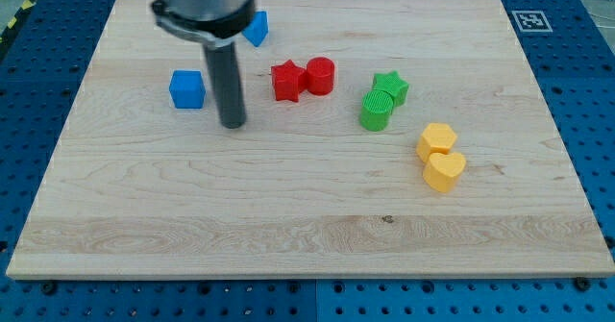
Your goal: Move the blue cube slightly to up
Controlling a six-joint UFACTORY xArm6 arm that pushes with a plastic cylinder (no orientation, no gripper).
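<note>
The blue cube (187, 88) sits on the wooden board (307, 216) at the view's upper left. My tip (233, 125) rests on the board just to the right of the cube and a little below it, with a small gap between them. The rod rises from the tip to the arm's dark flange at the view's top. A second blue block (256, 28), of unclear shape, lies above, partly hidden by the arm.
A red star (286, 81) touches a red cylinder (321, 75) right of the rod. A green star (391, 86) and green cylinder (376, 110) lie further right. A yellow hexagon (436, 140) and yellow heart (444, 170) sit at the right.
</note>
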